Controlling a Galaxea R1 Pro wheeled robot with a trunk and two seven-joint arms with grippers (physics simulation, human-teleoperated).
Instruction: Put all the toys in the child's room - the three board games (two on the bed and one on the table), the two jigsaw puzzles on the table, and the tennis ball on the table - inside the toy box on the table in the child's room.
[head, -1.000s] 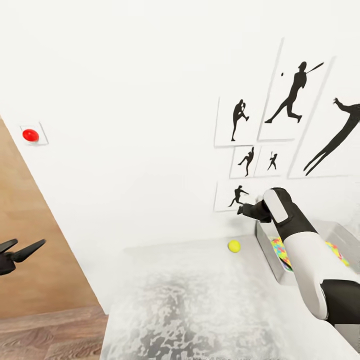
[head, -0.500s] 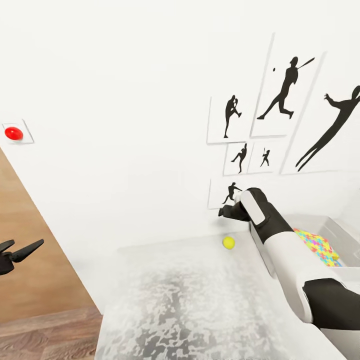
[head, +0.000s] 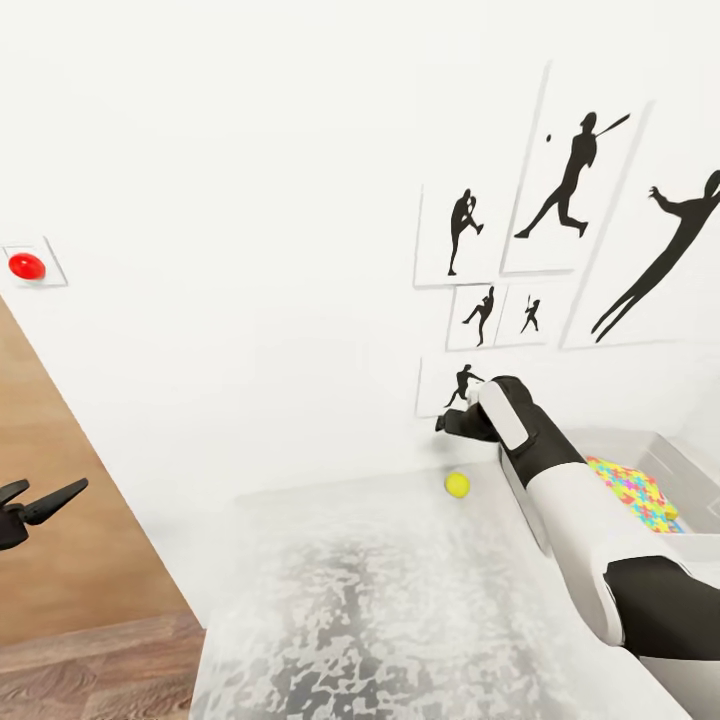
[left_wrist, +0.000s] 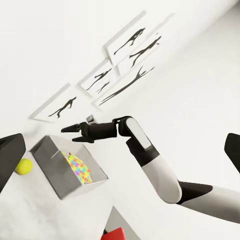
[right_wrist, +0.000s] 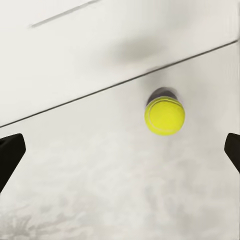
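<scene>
right tool (head: 441, 424) fingers spread, empty, hanging just above tennis ball (head: 457, 484); ball on table (head: 370, 600) near wall, just beside toy box (head: 690, 470); jigsaw puzzle (head: 632, 492) inside box; left tool (head: 48, 497) fingers apart, well off the table

Child's room, baseball wall prints (head: 560, 210), toy box (head: 655, 470)

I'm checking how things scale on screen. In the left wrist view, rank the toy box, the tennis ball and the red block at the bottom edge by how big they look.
1. Toy box, by far the largest.
2. and 3. Tennis ball and red block look about alike; the block is cut off by the picture's edge, so I won't rank them.
</scene>
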